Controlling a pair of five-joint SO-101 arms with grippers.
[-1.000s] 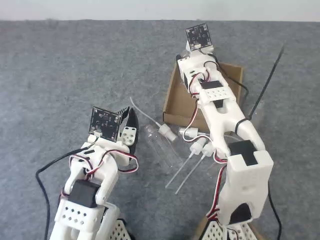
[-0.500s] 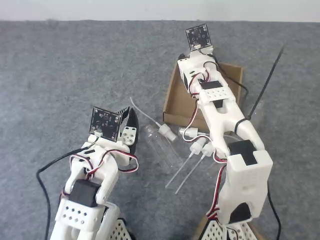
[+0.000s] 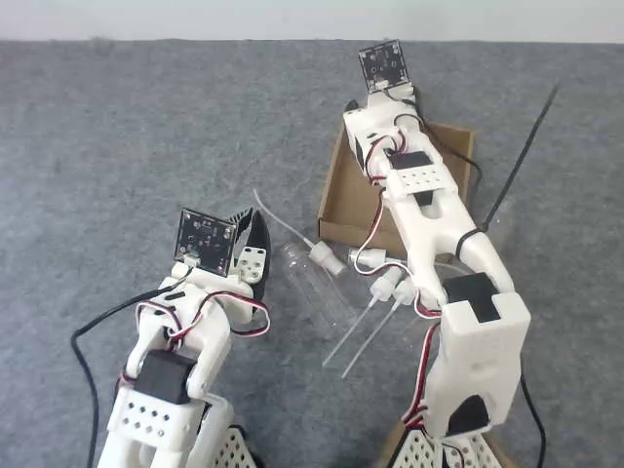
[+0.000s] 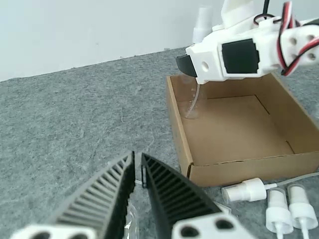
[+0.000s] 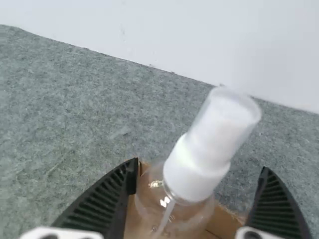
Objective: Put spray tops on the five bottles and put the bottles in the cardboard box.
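Though btl (image 5: 185, 209) clear — top (image 5: 212, 142) white.

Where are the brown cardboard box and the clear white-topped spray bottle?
brown cardboard box (image 4: 234, 130), left wrist view, bare inner floor.
clear white-topped spray bottle (image 5: 210, 148), right wrist view, its top.

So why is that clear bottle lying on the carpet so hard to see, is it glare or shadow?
High view: neither really; the light is soft, shadows are faint, and the grey carpet shows through the lying bottle, with only thin glints. Left wrist view: the cardboard box is evenly lit inside, no hard shadow. Right wrist view: the spray top is white against a pale wall.
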